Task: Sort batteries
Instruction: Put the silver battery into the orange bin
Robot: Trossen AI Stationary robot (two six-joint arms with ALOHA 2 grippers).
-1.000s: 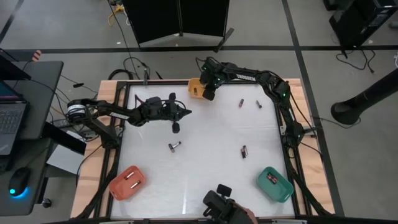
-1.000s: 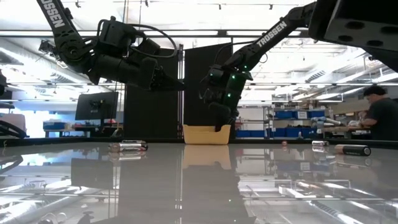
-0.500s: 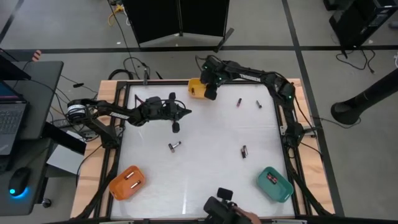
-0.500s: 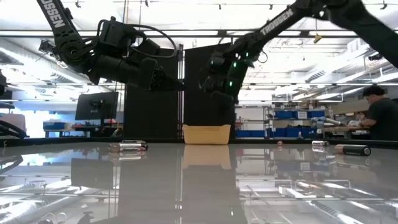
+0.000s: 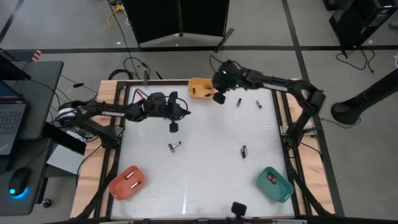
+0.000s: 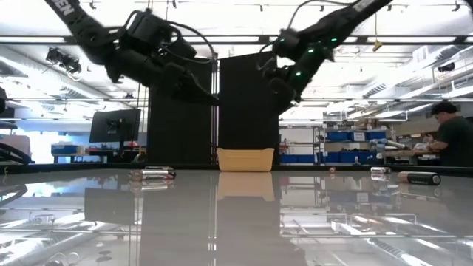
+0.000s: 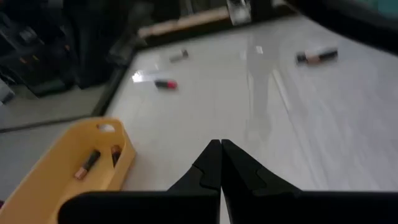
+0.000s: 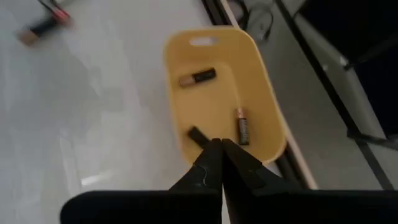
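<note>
A white tabletop (image 5: 199, 180) seen from above, with two dark robot arms reaching in from the left and right edges. The right gripper (image 5: 219, 98) hangs beside the yellow bin (image 5: 198, 87) at the far edge; its jaws are closed on nothing. The right wrist view shows three batteries lying in that yellow bin (image 8: 217, 93).

The left gripper (image 5: 174, 127) hovers over the left-centre of the tabletop, jaws also closed and empty.

Six loose batteries lie on the white surface. Two sit close together near the far edge, just right of the right gripper: one with a red mark (image 5: 239, 102) and a greyer one (image 5: 259, 104) beyond it. A touching pair (image 5: 175, 146) lies near the middle, a little nearer the front than the left gripper, its long axis running roughly left to right. Another touching pair lies right of centre, its long axis running roughly front to back.

An orange bin (image 5: 127, 182) at the front left holds two batteries, and a green bin (image 5: 275, 183) at the front right holds two.

For the next pick, the red-marked battery is probably the right arm's, lying close to its jaws. The central pair lies nearest the left arm, whose jaws would have to open and straddle one battery's short width.
</note>
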